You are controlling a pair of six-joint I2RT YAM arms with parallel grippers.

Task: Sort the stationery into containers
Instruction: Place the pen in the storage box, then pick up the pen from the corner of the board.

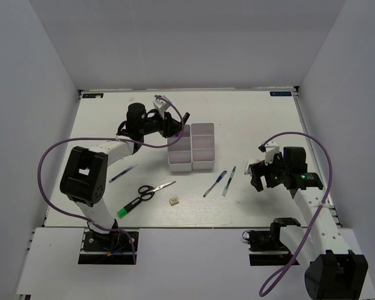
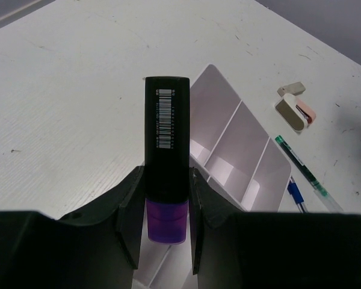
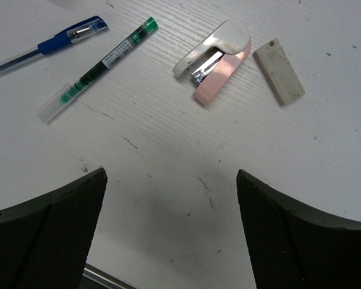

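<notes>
My left gripper (image 1: pixel 175 125) is shut on the purple marker (image 2: pixel 166 132), a black barrel with a barcode and a purple end, and holds it above the back left corner of the white bins (image 1: pixel 192 147). The bins also show in the left wrist view (image 2: pixel 240 150), and the compartments in view are empty. My right gripper (image 3: pixel 171 235) is open and empty over bare table. Ahead of it lie a blue pen (image 3: pixel 60 42), a dark slim pen with green ink (image 3: pixel 102 60) and a white eraser (image 3: pixel 279 71). Scissors (image 1: pixel 151 190) and a beige block (image 1: pixel 174 201) lie near the front.
A pink and white stapler (image 3: pixel 216 57) lies beside the eraser. A green-capped marker (image 1: pixel 130 206) and another blue pen (image 1: pixel 123 174) lie at the front left. White walls enclose the table on three sides.
</notes>
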